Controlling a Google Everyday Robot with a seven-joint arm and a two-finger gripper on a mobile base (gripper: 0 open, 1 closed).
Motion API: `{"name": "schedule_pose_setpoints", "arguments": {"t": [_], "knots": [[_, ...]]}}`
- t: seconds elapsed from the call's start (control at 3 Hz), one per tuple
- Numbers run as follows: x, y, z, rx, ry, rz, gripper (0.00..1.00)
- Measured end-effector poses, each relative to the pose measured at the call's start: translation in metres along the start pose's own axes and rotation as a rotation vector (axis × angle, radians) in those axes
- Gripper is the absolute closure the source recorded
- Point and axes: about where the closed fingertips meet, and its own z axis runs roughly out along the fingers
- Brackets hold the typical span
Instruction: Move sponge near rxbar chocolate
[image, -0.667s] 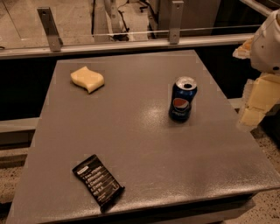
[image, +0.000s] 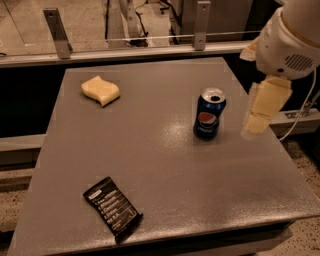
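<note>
By can (image: 209, 114), tool (image: 256, 124), sponge (image: 100, 90) far across tbl (image: 175, 175)

The gripper (image: 256, 122) is held at the upper right, pointed downward from a rounded white wrist (image: 292, 42), and appears tilted slightly leftward.

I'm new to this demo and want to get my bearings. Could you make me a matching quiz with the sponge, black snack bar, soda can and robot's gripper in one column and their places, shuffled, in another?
Things:
1. sponge
2. rxbar chocolate
3. Pepsi can
4. gripper

Places:
A. upright, right of the table's centre
B. in the air by the table's right edge
C. far left part of the table
D. lying flat near the front left corner

Pairs: 1-C, 2-D, 3-A, 4-B
</note>
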Motion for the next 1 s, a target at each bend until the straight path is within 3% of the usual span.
{"name": "schedule_pose_setpoints", "arguments": {"t": [0.33, 0.67, 1.0], "knots": [[-0.065, -0.014, 0.025, -0.002, -0.066, -0.057, 0.00], [-0.137, -0.026, 0.049, -0.007, -0.141, -0.070, 0.00], [-0.137, -0.026, 0.049, -0.006, -0.141, -0.070, 0.00]]}}
